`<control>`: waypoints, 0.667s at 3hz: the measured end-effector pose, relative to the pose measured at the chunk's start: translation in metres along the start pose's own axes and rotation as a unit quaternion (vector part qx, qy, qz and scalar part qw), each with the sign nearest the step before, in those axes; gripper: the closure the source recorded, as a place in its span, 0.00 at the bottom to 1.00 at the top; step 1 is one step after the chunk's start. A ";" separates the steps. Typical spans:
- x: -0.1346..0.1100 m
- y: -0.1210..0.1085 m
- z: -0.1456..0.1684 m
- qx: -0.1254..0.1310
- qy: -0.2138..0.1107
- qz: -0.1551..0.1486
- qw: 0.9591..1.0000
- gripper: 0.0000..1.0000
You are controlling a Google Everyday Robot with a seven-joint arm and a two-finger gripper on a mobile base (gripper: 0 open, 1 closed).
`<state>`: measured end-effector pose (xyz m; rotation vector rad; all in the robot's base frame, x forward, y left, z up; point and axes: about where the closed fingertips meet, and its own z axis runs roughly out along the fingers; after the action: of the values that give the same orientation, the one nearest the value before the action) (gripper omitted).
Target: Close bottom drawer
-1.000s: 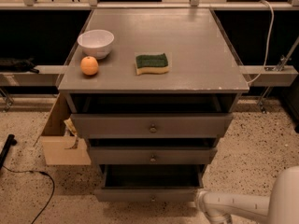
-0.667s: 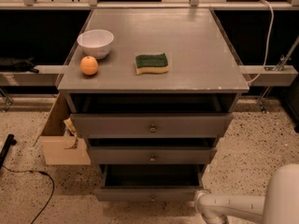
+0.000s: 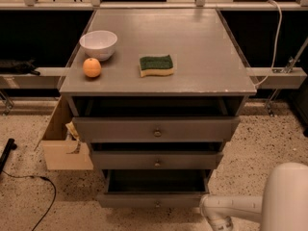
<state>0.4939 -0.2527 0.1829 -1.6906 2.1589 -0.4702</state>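
The bottom drawer (image 3: 155, 199) is the lowest of three grey drawers in the cabinet and has the slimmest front, with a small brass knob (image 3: 157, 204). It stands pulled out and its dark box is open from above. My white arm (image 3: 231, 208) reaches in from the lower right, just right of the drawer's front right corner. It bends down at the frame's bottom edge. My gripper is just above that edge, in view.
The middle drawer (image 3: 156, 160) and top drawer (image 3: 156, 129) are also partly out. On the cabinet top (image 3: 202, 57) lie a white bowl (image 3: 98, 44), an orange (image 3: 92, 67) and a green sponge (image 3: 156, 65). A cardboard box (image 3: 62, 143) sits at the left, and a black cable (image 3: 29, 186) lies on the floor.
The white bulk of my arm at the lower right has grown and shifted a little left. The drawers have not moved.
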 end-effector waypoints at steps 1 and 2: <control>0.001 0.000 0.017 -0.024 0.021 0.003 0.999 1.00; 0.000 0.000 0.035 -0.046 0.046 0.008 0.998 1.00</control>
<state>0.5105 -0.2546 0.1527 -1.7294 2.2910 -0.4602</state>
